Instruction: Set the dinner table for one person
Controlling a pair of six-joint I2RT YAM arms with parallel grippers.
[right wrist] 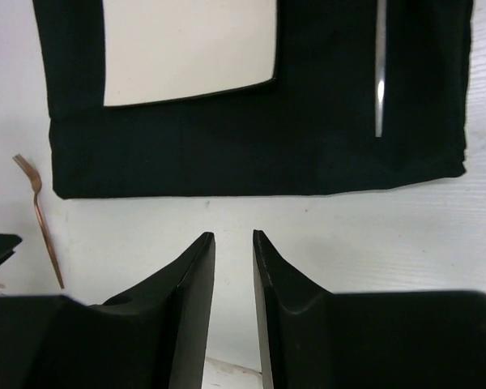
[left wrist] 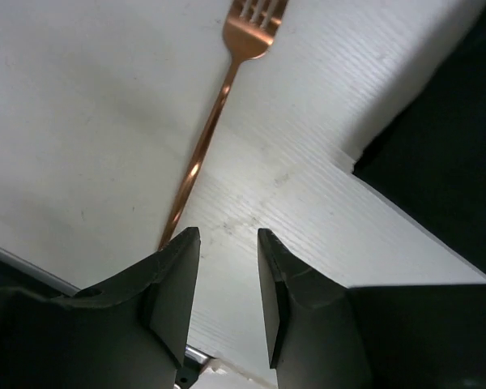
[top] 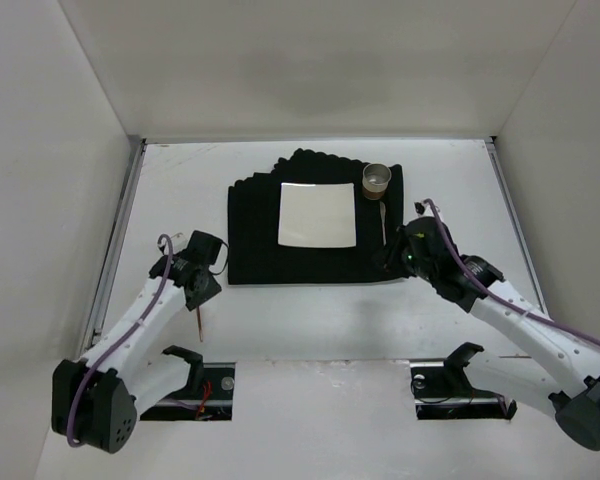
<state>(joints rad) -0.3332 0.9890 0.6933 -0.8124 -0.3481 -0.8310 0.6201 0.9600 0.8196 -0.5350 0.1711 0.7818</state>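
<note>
The dinner table (top: 180, 190) is the white walled tabletop. On it lies a black placemat (top: 255, 235) bearing a white square plate (top: 318, 214), a small brown cup (top: 377, 179) and a silver knife (top: 382, 215) right of the plate. A copper fork (top: 201, 324) lies on the bare table left of the placemat's near corner. My left gripper (top: 206, 291) hovers just above the fork's handle, open and empty; the fork (left wrist: 215, 121) runs up and away beside the left finger. My right gripper (top: 389, 262) is at the placemat's near right corner, slightly open and empty.
White walls close in the table on the left, right and back. In the right wrist view the placemat (right wrist: 267, 154), plate (right wrist: 186, 49), knife (right wrist: 380, 73) and fork (right wrist: 40, 219) all show ahead of the gripper (right wrist: 233, 235). Arm bases sit at the near edge.
</note>
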